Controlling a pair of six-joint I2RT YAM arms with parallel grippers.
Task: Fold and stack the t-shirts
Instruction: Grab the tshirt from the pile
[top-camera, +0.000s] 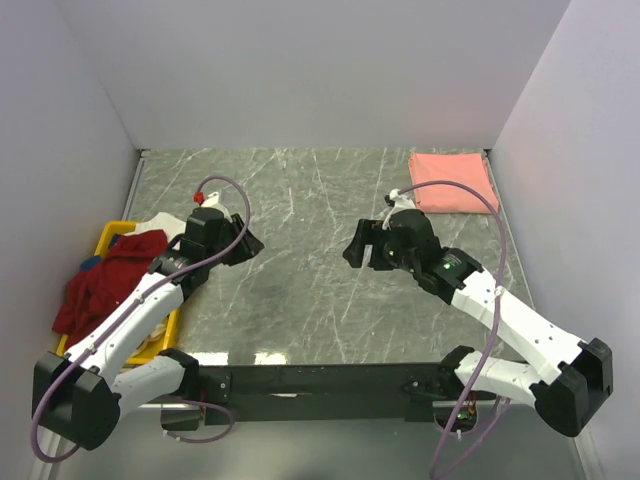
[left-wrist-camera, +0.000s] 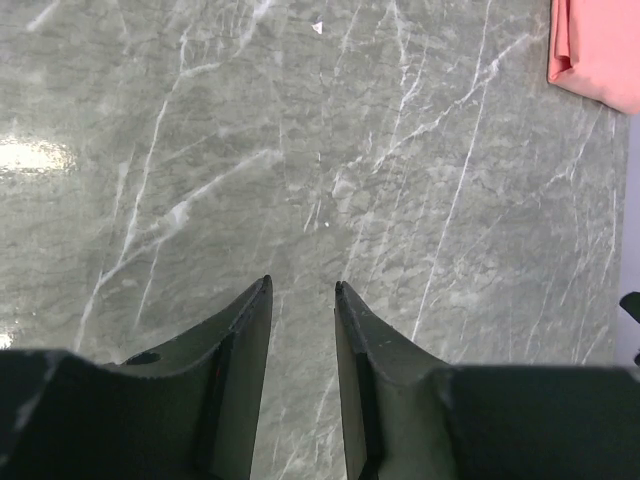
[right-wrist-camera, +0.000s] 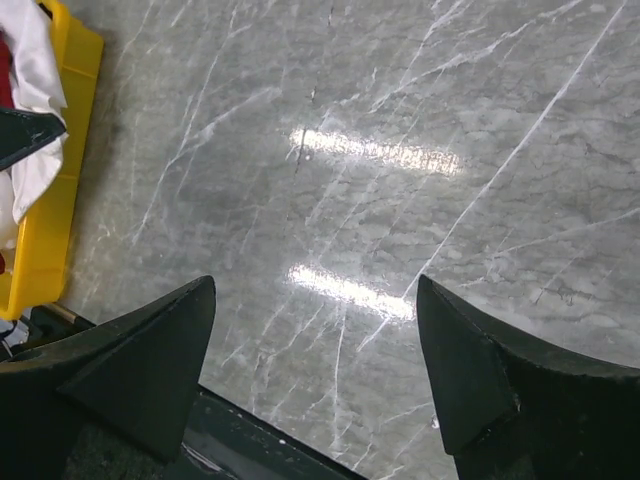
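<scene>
Salmon-pink t-shirt (top-camera: 452, 182) lies folded on veined marble table (top-camera: 300, 200); left gripper (left-wrist-camera: 303, 283) slightly parted, right gripper (right-wrist-camera: 315, 285) wide, both empty.

Grey table (top-camera: 300, 200) veined white like marble — yellow bin (top-camera: 107, 235), dark red t-shirt (top-camera: 105, 282), salmon-pink t-shirt (top-camera: 452, 182)

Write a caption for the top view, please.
Salmon-pink t-shirt folded far right; dark red t-shirt heaped in yellow bin, left.

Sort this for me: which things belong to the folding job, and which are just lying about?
Job: folded salmon-pink t-shirt; dark red t-shirt; cream-white t-shirt; blue t-shirt, barely showing.
Lying about: yellow bin; table.
</scene>
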